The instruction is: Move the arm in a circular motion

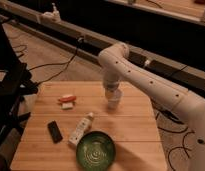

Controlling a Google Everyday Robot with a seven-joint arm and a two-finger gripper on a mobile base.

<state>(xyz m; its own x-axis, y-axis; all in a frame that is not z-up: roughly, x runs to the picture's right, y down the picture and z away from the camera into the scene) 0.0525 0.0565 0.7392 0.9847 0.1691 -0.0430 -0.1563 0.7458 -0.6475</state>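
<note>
The large white glossy arm (146,75) reaches in from the right edge of the camera view and bends at a rounded joint above the far side of the wooden table (136,125). Small dark dots run along its long segment. Its lower end points straight down, and the gripper (112,92) sits right over a white paper cup (113,101) near the table's far middle. The arm hides part of the cup's rim.
On the table lie a green bowl (96,149) at the front, a white bottle (81,129) on its side, a black rectangular object (55,131) and an orange-and-white item (67,100). Cables cover the floor, and a dark stand (8,95) is at left.
</note>
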